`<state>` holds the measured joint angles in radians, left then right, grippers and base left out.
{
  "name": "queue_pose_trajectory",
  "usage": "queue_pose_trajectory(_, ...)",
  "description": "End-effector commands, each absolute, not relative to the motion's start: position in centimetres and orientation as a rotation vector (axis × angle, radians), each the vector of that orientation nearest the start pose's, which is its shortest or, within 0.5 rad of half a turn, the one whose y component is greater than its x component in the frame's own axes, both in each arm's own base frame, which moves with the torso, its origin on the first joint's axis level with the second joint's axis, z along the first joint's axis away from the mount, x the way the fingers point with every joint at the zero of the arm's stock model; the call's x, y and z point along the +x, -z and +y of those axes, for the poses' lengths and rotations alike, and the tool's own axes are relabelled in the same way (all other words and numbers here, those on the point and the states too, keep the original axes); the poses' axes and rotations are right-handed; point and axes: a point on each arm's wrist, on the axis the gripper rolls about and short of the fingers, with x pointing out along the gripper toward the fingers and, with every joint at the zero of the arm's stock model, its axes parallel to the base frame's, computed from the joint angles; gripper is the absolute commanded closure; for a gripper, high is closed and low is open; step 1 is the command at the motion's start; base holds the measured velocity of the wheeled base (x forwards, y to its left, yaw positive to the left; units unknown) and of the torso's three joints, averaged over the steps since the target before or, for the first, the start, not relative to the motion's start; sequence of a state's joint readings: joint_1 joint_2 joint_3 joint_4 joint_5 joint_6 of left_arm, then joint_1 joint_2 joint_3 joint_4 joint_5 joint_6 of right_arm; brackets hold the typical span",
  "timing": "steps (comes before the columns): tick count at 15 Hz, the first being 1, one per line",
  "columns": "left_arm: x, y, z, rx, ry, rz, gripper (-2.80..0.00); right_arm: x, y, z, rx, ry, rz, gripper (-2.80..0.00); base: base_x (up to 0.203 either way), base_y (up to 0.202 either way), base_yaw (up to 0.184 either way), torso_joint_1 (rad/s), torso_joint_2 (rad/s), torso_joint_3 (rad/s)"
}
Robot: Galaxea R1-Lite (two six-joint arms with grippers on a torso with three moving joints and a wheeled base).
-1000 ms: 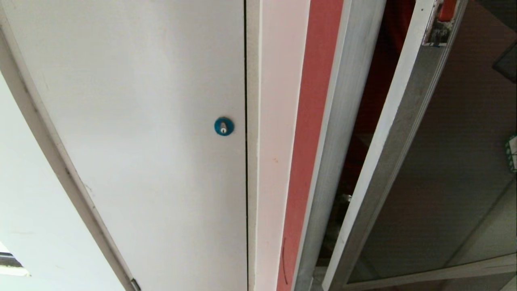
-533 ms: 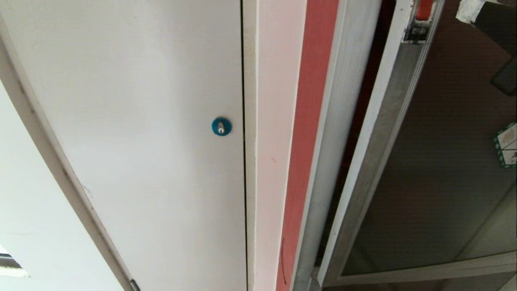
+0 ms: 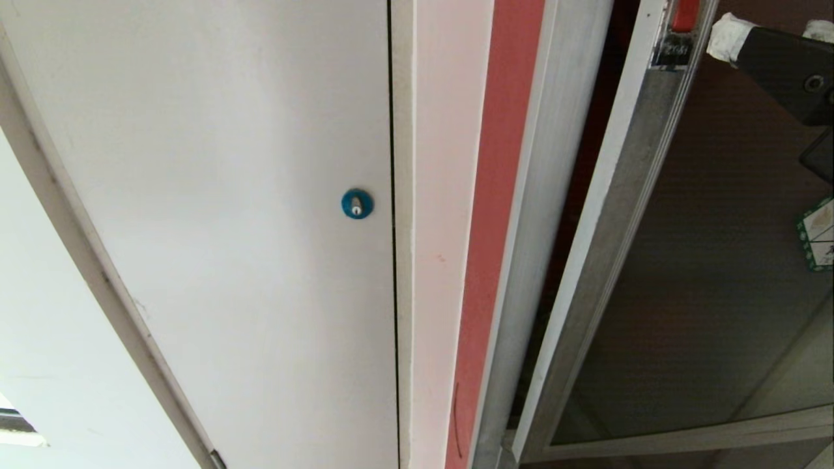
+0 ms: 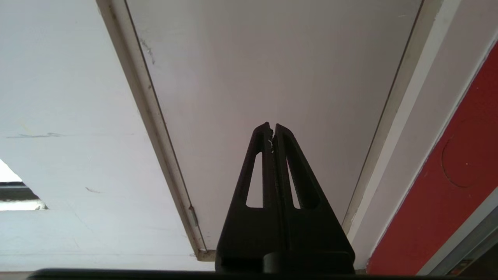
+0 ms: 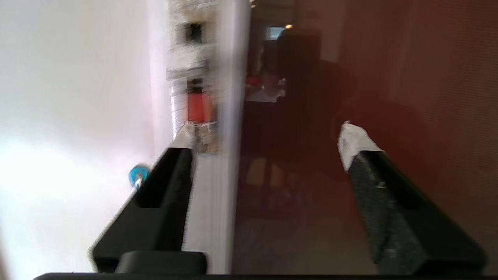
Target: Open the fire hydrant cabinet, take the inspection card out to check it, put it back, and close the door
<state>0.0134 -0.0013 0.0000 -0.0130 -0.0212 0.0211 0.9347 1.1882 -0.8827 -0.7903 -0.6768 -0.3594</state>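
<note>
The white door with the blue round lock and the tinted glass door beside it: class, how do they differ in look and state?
1. The white door is plain and opaque; the glass door is a dark tinted pane in an aluminium frame.
2. The white door sits shut, flush in its frame; the glass door stands ajar.
3. The white door carries a blue round lock; the glass door has a red latch.
Both are tall hinged panels.

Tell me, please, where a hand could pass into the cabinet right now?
The only way in is the dark gap between the cabinet's silver frame and the edge of the door, which stands ajar. It is narrow. At its top the right gripper, open, crowds the red latch. The white door with the blue lock offers no opening.
</note>
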Motion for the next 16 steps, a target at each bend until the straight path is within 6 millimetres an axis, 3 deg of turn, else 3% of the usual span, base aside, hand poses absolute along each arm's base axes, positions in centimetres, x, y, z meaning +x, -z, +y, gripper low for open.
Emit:
queue_pose_trajectory(1, -2.2, -7.5, -0.1, 0.022, 0.008, -0.006, 0.00, 10.2, -34.2, 11.4, -0.002, -0.186, -0.378, -2.80, 0.000, 0.000, 0.000, 0.000, 0.00, 0.000)
queue_pose_trajectory(15, -2.2, -7.5, -0.1, 0.022, 0.008, -0.006, 0.00, 6.9, -31.1, 5.7, -0.071, -0.116, -0.327, -2.80, 0.000, 0.000, 0.000, 0.000, 0.00, 0.000)
queue_pose_trajectory(16, -2.2, -7.5, -0.1, 0.022, 0.008, -0.006, 0.00, 6.7, -31.0, 5.3, -0.075, -0.105, -0.323, 0.00, 0.000, 0.000, 0.000, 0.000, 0.00, 0.000)
